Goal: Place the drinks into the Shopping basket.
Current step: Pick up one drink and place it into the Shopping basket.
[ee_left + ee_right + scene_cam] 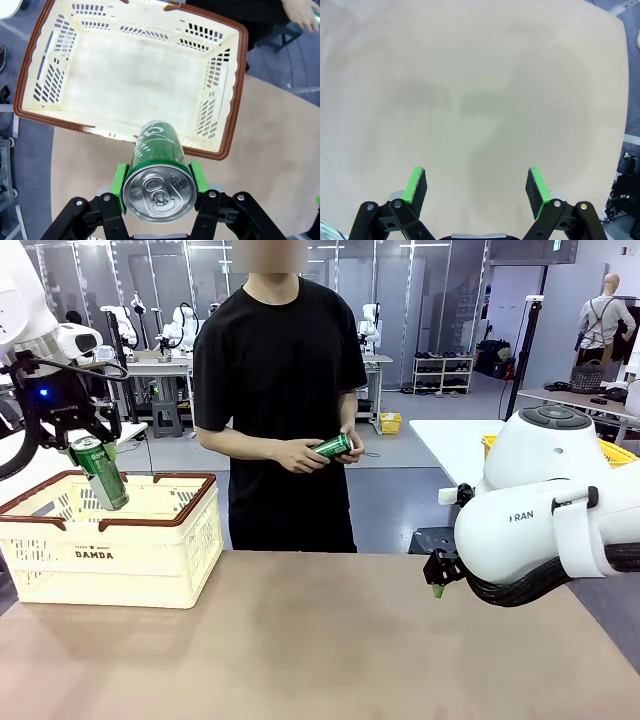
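Background: a workshop hall with other benches. Foreground: a bare brown table (330, 640), with a person standing at its far side.

The Shopping basket (150, 550) stands at the table's left end, on my left side. Seen from my left wrist, its floor holds nothing, so no drink lies in it yet.

My left gripper (75, 430) clasps a green can (102, 473) by its upper end. The green pads press on both sides just below the silver top. The can hangs tilted, with its lower end over the basket's opening, close to the near wall and well clear of the floor.

My right gripper (438, 580) hovers low over the bare table at the right. Its jaws are spread wide and there is nothing between the pads.

The person's hands (300, 455) hold a second green can (333, 447) at waist height, well apart from the basket and from both grippers.

Progress, as I judge it, is early. The first drink is at the basket but not released. What is left is to lower it further, open the pads and let it settle on the floor. The second can awaits a handover, for which my free right gripper looks the readier. How many drinks follow after that I cannot tell.
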### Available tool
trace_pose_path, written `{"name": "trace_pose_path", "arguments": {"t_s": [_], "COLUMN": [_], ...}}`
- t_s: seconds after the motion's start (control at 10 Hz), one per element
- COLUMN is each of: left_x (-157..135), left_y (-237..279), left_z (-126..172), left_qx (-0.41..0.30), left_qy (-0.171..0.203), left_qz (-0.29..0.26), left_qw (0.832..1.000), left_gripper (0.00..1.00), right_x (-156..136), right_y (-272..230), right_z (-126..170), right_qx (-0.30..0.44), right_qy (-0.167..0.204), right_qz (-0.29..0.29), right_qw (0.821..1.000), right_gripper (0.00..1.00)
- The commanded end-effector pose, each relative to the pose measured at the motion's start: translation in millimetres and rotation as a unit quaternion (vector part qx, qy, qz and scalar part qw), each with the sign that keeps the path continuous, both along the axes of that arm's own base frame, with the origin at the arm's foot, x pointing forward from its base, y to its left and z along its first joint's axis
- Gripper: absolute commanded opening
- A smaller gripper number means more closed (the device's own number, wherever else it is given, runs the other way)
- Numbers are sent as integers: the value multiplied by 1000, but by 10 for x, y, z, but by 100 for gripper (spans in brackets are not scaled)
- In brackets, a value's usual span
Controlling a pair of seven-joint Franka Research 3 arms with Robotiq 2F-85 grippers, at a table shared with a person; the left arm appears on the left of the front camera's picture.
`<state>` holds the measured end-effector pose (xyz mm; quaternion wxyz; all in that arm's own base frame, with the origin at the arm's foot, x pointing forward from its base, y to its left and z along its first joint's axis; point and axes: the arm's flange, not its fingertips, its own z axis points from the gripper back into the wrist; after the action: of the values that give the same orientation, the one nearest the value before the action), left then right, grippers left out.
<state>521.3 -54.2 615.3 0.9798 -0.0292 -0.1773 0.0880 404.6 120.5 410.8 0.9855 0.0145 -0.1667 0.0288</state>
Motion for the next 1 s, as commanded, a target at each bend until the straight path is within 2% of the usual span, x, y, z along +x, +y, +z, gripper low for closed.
{"name": "trace_pose_path", "arguments": {"t_s": [0.0,0.2,0.5,0.8,0.9], "left_x": [-12,3,363,619,659], "left_y": [17,1,67,76,73], "left_z": [25,-6,-54,-143,-187], "left_qx": [0,0,1,15,14], "left_qy": [-3,1,19,20,38], "left_qz": [1,0,-35,-51,-61], "left_qw": [1000,1000,999,998,997], "left_gripper": [58,58,58,58,58], "right_x": [-4,-4,-4,-4,-4], "right_y": [-11,-11,-11,-11,-11], "right_z": [-19,-19,-19,-19,-19], "right_qx": [-3,-3,-3,-3,-3], "right_qy": [-4,-4,-4,-4,-4], "right_qz": [3,3,3,3,3], "right_qw": [1000,1000,1000,1000,1000], "right_gripper": [100,100,100,100,100]}}
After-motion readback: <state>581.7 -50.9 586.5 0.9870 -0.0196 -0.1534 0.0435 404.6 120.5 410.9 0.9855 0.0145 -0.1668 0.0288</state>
